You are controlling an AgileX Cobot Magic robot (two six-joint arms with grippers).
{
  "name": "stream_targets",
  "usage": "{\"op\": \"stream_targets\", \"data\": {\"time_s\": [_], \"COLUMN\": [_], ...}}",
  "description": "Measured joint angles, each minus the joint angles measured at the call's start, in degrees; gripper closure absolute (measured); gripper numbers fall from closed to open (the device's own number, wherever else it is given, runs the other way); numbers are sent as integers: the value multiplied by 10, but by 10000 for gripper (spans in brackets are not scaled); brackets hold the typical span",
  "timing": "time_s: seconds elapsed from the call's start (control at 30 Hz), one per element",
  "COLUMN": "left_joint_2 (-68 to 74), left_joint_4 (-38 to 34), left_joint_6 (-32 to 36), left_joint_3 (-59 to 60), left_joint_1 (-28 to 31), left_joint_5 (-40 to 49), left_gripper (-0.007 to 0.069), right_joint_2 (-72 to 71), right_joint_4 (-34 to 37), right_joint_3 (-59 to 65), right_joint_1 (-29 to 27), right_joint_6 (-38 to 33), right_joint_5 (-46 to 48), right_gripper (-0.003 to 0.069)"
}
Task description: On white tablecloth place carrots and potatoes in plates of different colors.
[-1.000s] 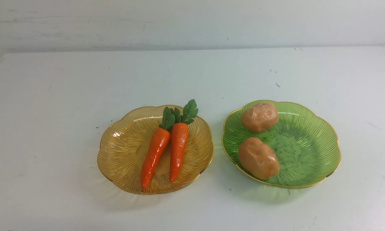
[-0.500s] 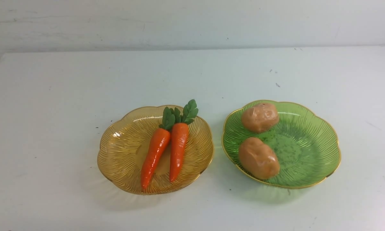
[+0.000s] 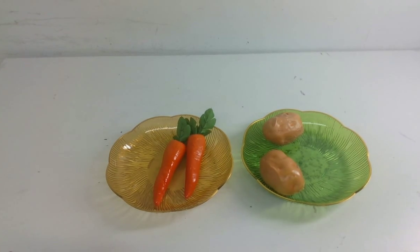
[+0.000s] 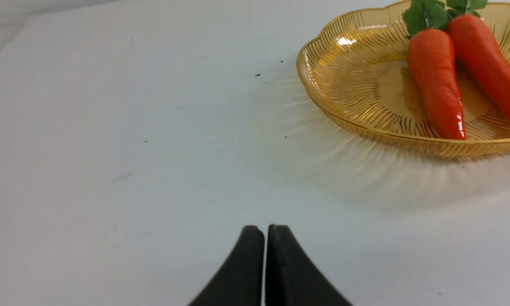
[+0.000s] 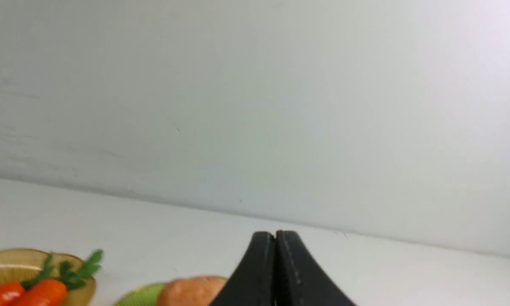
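Black left gripper (image 4: pixel 265 231) and right gripper (image 5: pixel 275 238) are both clenched empty, clear of the white tablecloth (image 3: pixel 55 140). Farther out, both carrots (image 3: pixel 181 164) lie side by side in the amber plate (image 3: pixel 132 168); both potatoes (image 3: pixel 281 150) sit in the green plate (image 3: pixel 339 157).

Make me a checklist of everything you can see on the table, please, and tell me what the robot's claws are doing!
Surface: white tablecloth, a few small dark specks.
Job's things: two carrots side by side in the amber plate; two potatoes in the green plate, apart from each other. Plates sit side by side, not touching.
Clutter: nothing seen.
Grippers: left gripper shut, empty, over bare cloth; right gripper shut, empty. Neither shows in the front view.
Cables: nothing seen.
Surroundings: plain pale wall behind the table.
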Motion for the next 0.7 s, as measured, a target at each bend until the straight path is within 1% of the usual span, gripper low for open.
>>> {"op": "stream_targets", "data": {"time_s": [0.1, 0.2, 0.23, 0.3, 0.7], "left_joint_2": [0, 0, -1, -1, -1], "left_joint_4": [0, 0, 0, 0, 0], "left_joint_6": [0, 0, 0, 0, 0], "left_joint_3": [0, 0, 0, 0, 0], "left_joint_1": [0, 0, 0, 0, 0], "left_joint_5": [0, 0, 0, 0, 0], "left_gripper": [627, 627, 627, 627, 627], "right_joint_2": [-49, -85, -88, -90, -90], "right_joint_4": [0, 4, 8, 14, 15], "right_joint_3": [91, 151, 156, 159, 159], "right_joint_1": [-76, -116, -122, -128, -128], "right_joint_6": [1, 6, 11, 16, 17], "right_joint_5": [18, 39, 63, 111, 118], "right_gripper": [675, 675, 675, 675, 675]}}
